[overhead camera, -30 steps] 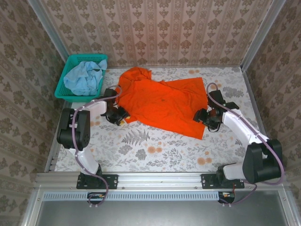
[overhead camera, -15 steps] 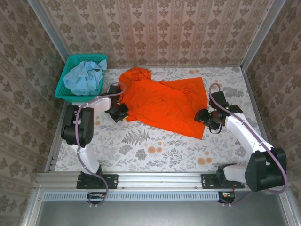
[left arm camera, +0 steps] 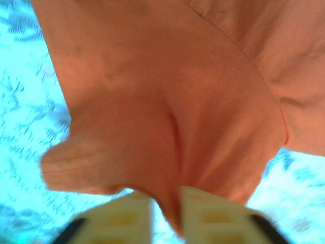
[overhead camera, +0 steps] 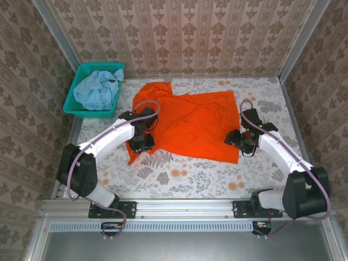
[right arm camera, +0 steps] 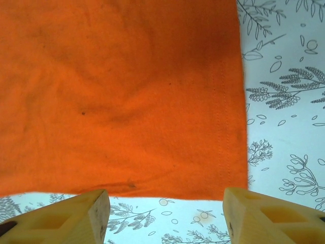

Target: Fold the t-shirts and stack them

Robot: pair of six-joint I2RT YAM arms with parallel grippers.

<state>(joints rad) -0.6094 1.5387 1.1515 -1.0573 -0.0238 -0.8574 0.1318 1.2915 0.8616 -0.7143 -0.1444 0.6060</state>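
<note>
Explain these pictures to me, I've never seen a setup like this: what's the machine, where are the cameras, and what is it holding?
This is a robot with two arms bolted at the near edge of a flower-patterned table. One picture looks down from above and behind the arms. The other two come from small cameras on each wrist, so you see that arm's own pale fingers at the bottom. An orange t-shirt lies spread on the table. A pale blue t-shirt sits crumpled in a teal basket at the far left. The left gripper pinches a fold of the orange t-shirt on its left side. The right gripper is open, holding nothing, poised at the shirt's right edge.
</note>
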